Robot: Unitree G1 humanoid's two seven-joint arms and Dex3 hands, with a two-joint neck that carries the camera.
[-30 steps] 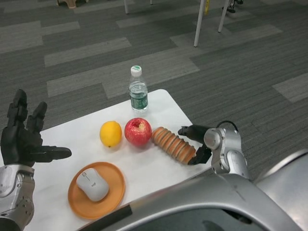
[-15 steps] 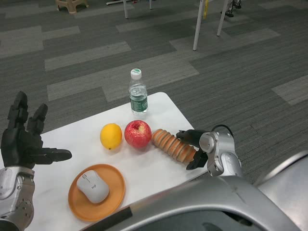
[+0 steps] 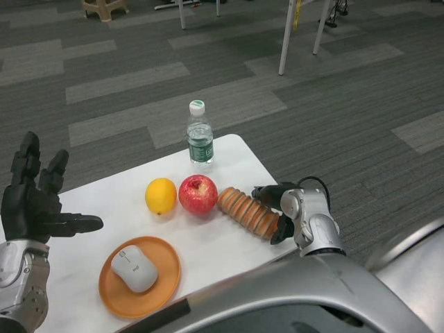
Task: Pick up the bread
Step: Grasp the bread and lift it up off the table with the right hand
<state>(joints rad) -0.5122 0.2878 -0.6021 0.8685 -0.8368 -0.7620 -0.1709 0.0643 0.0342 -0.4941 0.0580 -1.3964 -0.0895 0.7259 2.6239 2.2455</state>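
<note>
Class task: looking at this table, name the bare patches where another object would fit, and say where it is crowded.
Bare patches: between the left hand and the lemon; the far corner right of the bottle; the near edge between the orange plate and the bread. Crowded: the middle row, where lemon, apple and bread sit close, with the right hand at the bread's end.

Ridged brown bread (image 3: 248,211), red apple (image 3: 198,194), yellow lemon (image 3: 160,196), orange plate (image 3: 164,279), white mouse (image 3: 134,268).

White table (image 3: 229,156) carries bottle (image 3: 200,134), lemon (image 3: 160,195), apple (image 3: 198,193), bread (image 3: 248,211), orange plate (image 3: 166,274)
</note>
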